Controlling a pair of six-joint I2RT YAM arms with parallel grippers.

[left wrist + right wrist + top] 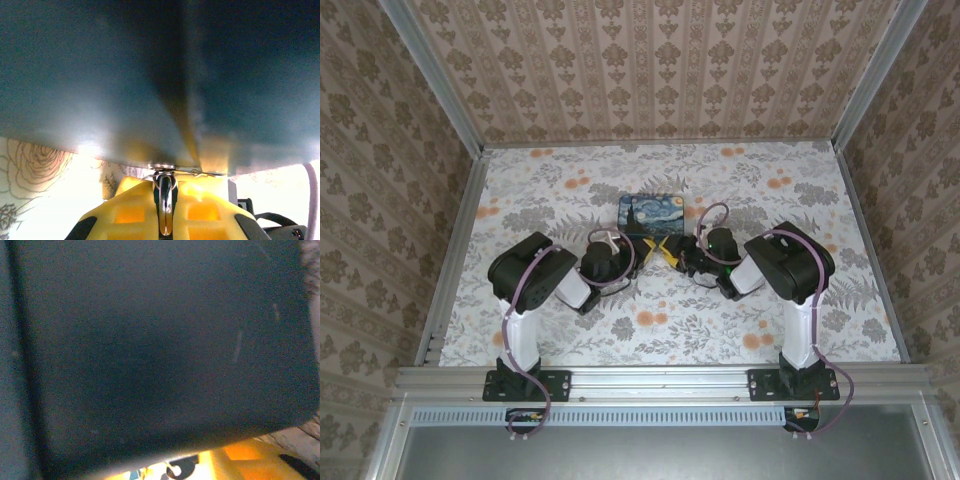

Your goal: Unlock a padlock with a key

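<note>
In the left wrist view my left gripper (165, 176) is shut on a shiny metal key (165, 205), held upright between the yellow fingers (125, 210). Its wire ring (165, 181) sits at the fingertips, right under the box's dark side. In the right wrist view the padlock (178, 468), a tiny dark piece with a pale hole and a teal glint, shows at the bottom edge beside a yellow finger (250, 460). From the top camera the left gripper (650, 250) and the right gripper (673, 253) meet tip to tip just in front of the box.
The blue-and-yellow Starry Night box (655, 210) stands right behind the fingertips. Its dark wall (150, 75) looms close over the left wrist camera, and the same box (150, 340) blocks most of the right wrist camera. The floral table (770, 320) is ringed by patterned walls.
</note>
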